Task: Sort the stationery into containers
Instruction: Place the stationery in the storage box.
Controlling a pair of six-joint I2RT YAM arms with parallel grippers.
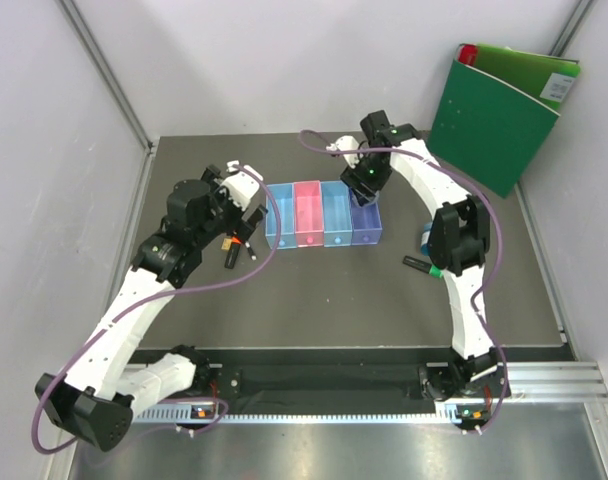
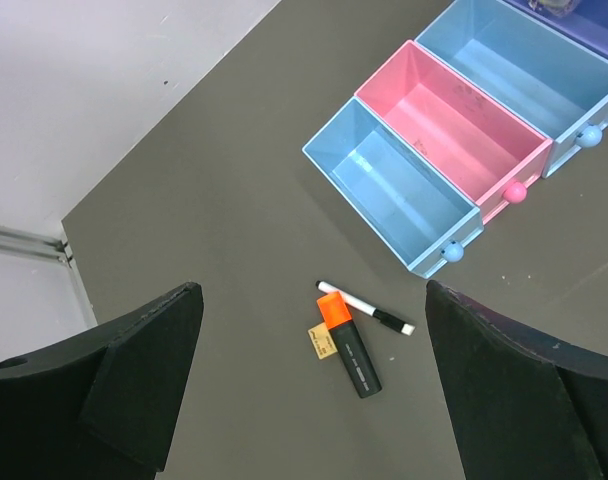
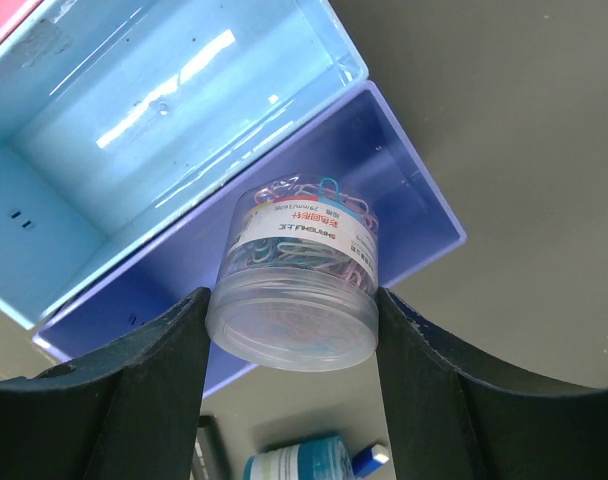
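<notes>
Grip firm: right gripper [image 3: 289, 312] clamps a clear round tub of coloured paperclips [image 3: 299, 265] over the purple plastic bin [image 3: 409, 205], poised to drop; left gripper [image 2: 312, 292] gapes above the orange-capped black marker [image 2: 350, 352].

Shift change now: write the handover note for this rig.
Left gripper open above the orange-capped marker and thin white pen, on the table beside the bins.
Right gripper shut on the paper-clip jar, over the purple bin.
Green-capped marker lies right of the bins.
Done: nothing binned yet.
Left: drop the jar, then bin markers and pen.
</notes>
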